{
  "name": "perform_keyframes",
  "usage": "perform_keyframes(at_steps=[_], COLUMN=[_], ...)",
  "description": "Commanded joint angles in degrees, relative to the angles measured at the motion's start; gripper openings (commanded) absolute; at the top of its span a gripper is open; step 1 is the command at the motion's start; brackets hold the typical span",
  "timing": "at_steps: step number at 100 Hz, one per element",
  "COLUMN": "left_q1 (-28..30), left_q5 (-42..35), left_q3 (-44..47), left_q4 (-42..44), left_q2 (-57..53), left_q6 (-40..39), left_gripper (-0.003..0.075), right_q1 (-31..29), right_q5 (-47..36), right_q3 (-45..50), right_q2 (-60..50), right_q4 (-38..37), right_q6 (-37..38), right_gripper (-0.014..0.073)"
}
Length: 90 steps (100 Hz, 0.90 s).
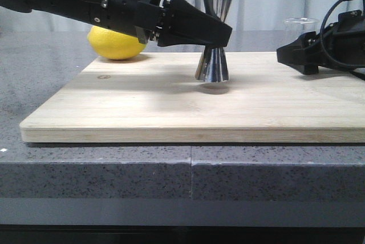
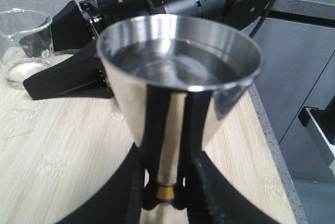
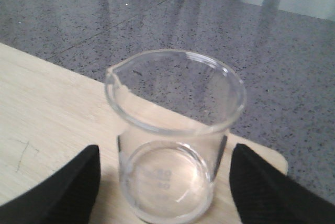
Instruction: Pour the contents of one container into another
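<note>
My left end effector (image 1: 219, 37) grips the steel jigger (image 1: 213, 64) at its gold-banded waist, lifted just above the cutting board (image 1: 171, 104). At three o'clock, my right end effector (image 3: 165, 182) stands open around the glass beaker (image 3: 175, 135), upright on the board.

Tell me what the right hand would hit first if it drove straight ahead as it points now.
Most likely the glass beaker: it stands upright on the cutting board between the open fingers of the right hand, slightly ahead of them, apparently untouched. Depth is uncertain.
</note>
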Motion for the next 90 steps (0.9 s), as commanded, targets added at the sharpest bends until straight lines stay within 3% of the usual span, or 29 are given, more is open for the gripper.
perform_keyframes(at_steps=[1,28,90], left_q1=[-0.4,-0.4,-0.4], left_q5=[6.6,6.6,6.6], left_q3=[-1.7,-1.7,-1.7], left_q4=[-4.2,-4.2,-4.2], left_q2=[-2.9,-2.9,-2.9], left_q6=[-0.4,-0.4,-0.4], left_gripper=[-0.0021,-0.0021,-0.0021], right_q1=[-0.3,-0.3,-0.3], right_q5=[-3.5,-3.3,-3.5], right_q3=[-0.8,-0.8,-0.8], right_q2=[-3.1,-6.1,-16.0], right_q4=[0.8,1.0,1.0], right_q6=[0.0,3.8,4.8], right_gripper=[0.0476,0.0538,0.0539])
